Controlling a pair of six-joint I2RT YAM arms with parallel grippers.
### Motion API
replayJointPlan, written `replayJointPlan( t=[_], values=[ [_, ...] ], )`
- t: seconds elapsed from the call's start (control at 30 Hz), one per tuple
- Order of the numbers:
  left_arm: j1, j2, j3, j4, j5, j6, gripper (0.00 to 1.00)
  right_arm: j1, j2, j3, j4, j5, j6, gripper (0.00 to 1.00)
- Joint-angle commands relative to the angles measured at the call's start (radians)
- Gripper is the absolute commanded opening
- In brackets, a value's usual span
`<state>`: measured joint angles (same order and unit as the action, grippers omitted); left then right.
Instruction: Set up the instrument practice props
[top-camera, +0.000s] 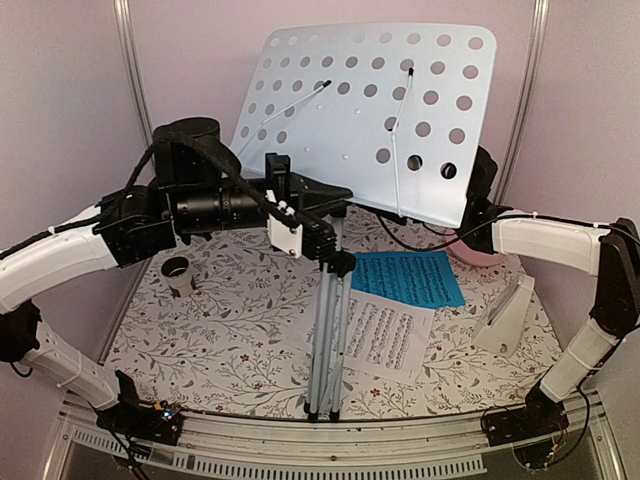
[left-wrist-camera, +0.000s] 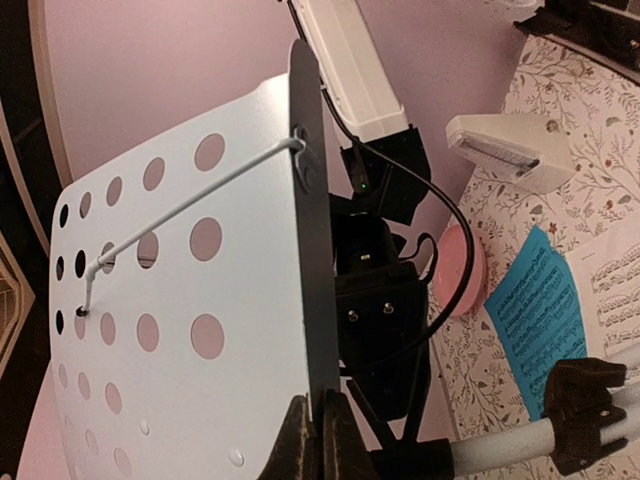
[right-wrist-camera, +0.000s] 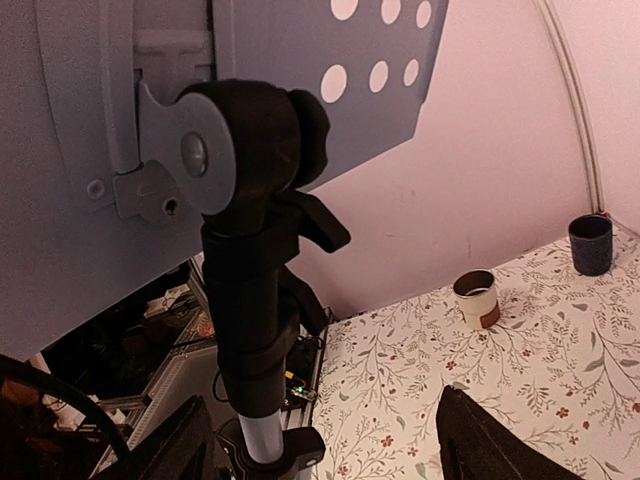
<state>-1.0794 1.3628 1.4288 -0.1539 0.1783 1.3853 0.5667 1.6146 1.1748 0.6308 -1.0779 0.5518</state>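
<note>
A: Eyes on the stand (top-camera: 325, 330). It's a silver tripod, upright, legs drawn in close, with a black clamp at the top of the pole. The tray (top-camera: 370, 120) is tilted back, grey-white, full of round holes, and two thin wire arms lie across its face.

B: And the other props?

A: Down below the left gripper (left-wrist-camera: 322, 425), by the stand's feet. The white sheet (top-camera: 385, 335) lies flat, and the blue sheet (top-camera: 405, 278) is just beyond it, their edges meeting. The metronome (top-camera: 505, 315), a white pyramid, stands upright beneath the right arm.

B: What's the surface like?

A: The table (top-camera: 220, 330) has a floral cloth over it, and there are pale pink walls all round. A pink plate (top-camera: 485, 258) peeks out behind the tray's lower corner. A cup (top-camera: 178, 275) sits under the left arm, and the right wrist view catches a dark cup (right-wrist-camera: 590, 243) farther back by the wall.

B: Grippers?

A: The left one is closed tight, pinching the tray's thin edge between its fingertips. The sheet metal runs straight out of the jaws. The right gripper (right-wrist-camera: 330, 455) is round behind the tray with its jaws spread wide. The pole stands between them, nearer one finger than the other, and I can't see either finger touching it.
</note>
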Motion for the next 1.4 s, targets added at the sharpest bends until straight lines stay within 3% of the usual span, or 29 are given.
replayJointPlan(
  t=[0.0, 0.13, 0.3, 0.5, 0.67, 0.73, 0.8, 0.93, 1.07, 1.23, 1.37],
  values=[
    [-0.033, -0.09, 0.035, 0.367, -0.039, 0.126, 0.0, 0.073, 0.032, 0.028, 0.028, -0.019, 0.026, 0.77],
    [-0.05, -0.094, 0.026, 0.371, -0.059, 0.147, 0.0, 0.116, 0.037, 0.028, 0.025, -0.017, 0.031, 0.77],
    [-0.058, -0.1, 0.017, 0.377, -0.054, 0.148, 0.0, 0.132, 0.048, 0.08, 0.021, 0.003, 0.035, 0.67],
    [-0.062, -0.095, 0.016, 0.365, -0.05, 0.151, 0.0, 0.137, 0.044, 0.1, -0.008, 0.017, 0.029, 0.42],
    [-0.071, -0.085, 0.008, 0.377, -0.063, 0.161, 0.0, 0.136, 0.033, 0.125, -0.046, 0.037, 0.006, 0.03],
    [-0.077, -0.087, -0.002, 0.392, -0.074, 0.164, 0.01, 0.137, 0.024, 0.146, -0.071, 0.047, -0.003, 0.0],
    [-0.082, -0.093, -0.015, 0.401, -0.091, 0.165, 0.13, 0.136, 0.008, 0.161, -0.092, 0.062, -0.024, 0.0],
    [-0.093, -0.135, -0.073, 0.451, -0.134, 0.165, 0.46, 0.133, -0.026, 0.197, -0.104, 0.09, -0.036, 0.0],
    [-0.115, -0.193, -0.116, 0.463, -0.196, 0.155, 0.69, 0.12, -0.054, 0.246, -0.12, 0.116, -0.05, 0.0],
    [-0.137, -0.282, -0.197, 0.503, -0.265, 0.049, 0.77, 0.088, -0.082, 0.309, -0.156, 0.153, -0.09, 0.0],
    [-0.139, -0.348, -0.285, 0.533, -0.36, -0.187, 0.75, 0.061, -0.106, 0.358, -0.2, 0.208, -0.139, 0.0]
  ],
)
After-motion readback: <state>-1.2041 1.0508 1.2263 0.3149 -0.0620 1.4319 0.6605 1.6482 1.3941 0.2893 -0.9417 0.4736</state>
